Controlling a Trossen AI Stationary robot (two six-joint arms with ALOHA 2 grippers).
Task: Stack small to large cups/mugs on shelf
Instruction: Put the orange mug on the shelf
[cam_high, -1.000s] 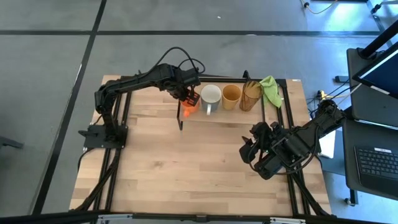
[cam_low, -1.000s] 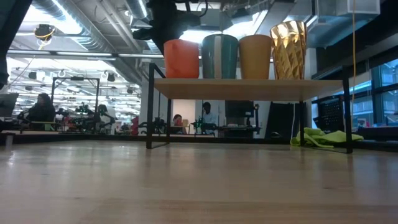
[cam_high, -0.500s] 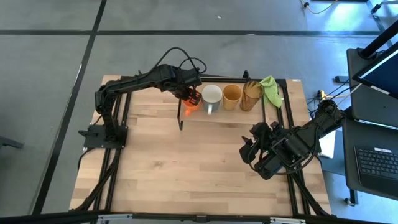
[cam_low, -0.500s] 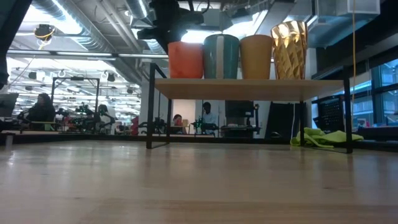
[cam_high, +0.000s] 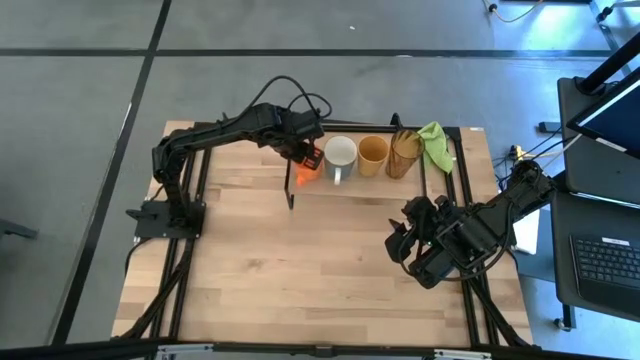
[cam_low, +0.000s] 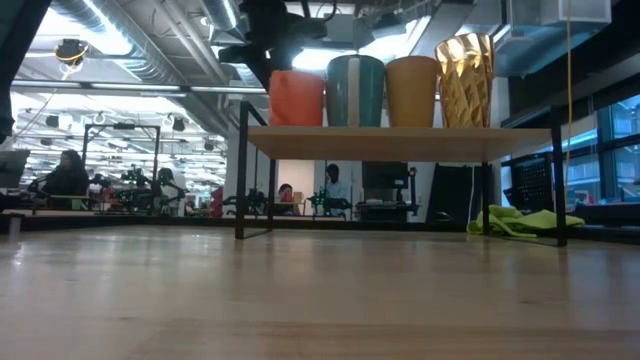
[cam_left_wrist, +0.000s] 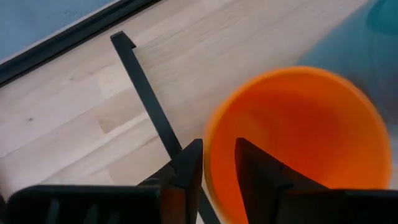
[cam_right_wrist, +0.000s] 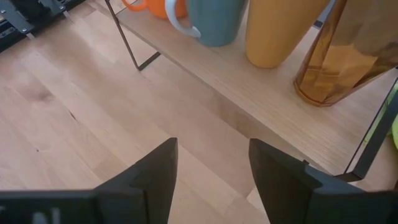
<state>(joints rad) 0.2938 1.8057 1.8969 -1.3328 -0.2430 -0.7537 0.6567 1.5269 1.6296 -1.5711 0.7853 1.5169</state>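
Left gripper (cam_left_wrist: 217, 163) has opened around rim of orange cup (cam_high: 306, 167) at shelf (cam_low: 400, 143) left end, beside white mug (cam_high: 339, 152); should back away w/o bumping mug; right gripper (cam_right_wrist: 211, 163) waits, jaws apart, near shelf front.
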